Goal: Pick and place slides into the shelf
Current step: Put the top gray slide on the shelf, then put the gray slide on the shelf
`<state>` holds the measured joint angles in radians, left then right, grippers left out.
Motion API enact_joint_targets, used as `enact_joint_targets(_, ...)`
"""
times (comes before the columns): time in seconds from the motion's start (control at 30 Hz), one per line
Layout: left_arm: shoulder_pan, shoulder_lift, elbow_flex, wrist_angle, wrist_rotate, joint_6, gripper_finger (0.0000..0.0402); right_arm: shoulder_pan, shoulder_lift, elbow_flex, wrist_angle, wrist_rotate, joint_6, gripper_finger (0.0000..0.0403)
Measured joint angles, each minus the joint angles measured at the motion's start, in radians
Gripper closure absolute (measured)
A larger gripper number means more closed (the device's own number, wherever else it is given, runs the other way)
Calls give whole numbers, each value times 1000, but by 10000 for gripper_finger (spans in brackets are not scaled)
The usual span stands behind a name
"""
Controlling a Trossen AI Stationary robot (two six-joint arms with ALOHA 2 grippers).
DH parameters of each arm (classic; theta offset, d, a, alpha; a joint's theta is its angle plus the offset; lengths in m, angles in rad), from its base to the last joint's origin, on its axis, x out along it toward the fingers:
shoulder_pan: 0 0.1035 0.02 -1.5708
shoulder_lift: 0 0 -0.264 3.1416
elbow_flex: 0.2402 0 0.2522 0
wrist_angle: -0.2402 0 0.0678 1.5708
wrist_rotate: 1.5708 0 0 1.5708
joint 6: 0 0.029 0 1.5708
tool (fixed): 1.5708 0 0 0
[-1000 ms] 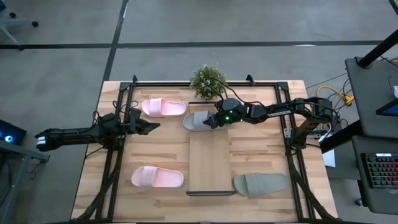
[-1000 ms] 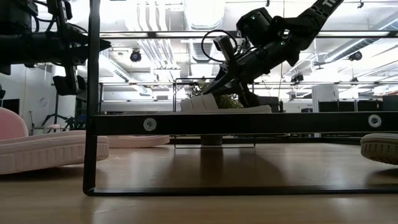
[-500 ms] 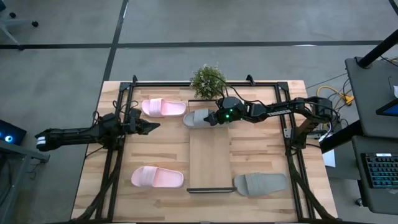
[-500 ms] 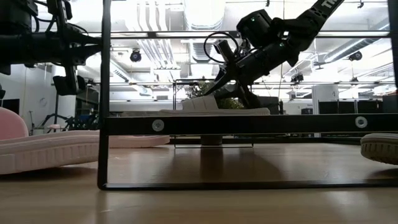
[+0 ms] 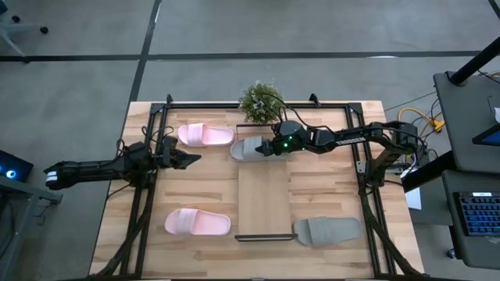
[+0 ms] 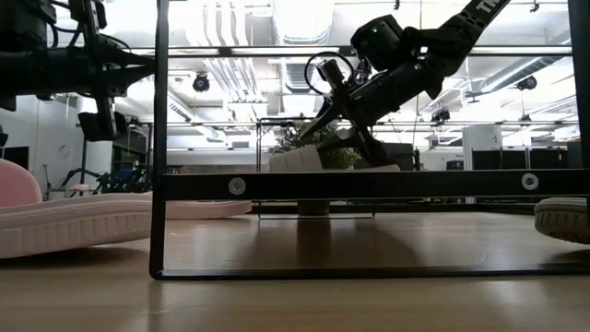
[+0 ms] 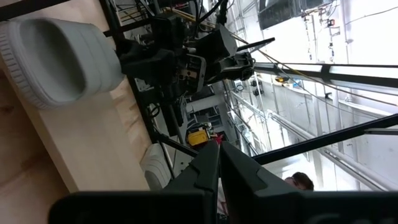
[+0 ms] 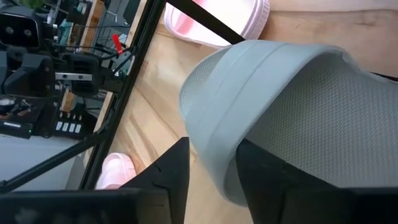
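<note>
The right gripper (image 5: 268, 147), jaws apparently parting around the strap of a grey slide (image 5: 250, 149) at the shelf's (image 5: 264, 199) far end, seems mid-release; retreat comes next, while the left gripper (image 5: 190, 158) waits clenched.

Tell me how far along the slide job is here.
Done: arguably one grey slide, lying at the far end of the shelf. In hand: the right gripper, fingers apart astride its strap. Left: two pink slides and a second grey slide on the table; left gripper waits shut.
</note>
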<state>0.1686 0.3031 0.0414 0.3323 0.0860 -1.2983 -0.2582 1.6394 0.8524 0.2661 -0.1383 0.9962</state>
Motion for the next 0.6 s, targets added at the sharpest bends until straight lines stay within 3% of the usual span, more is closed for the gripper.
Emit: enact_joint_targets(0.6,0,-1,0,0,42,1,402,0,-2,1,-83,-8,10,211)
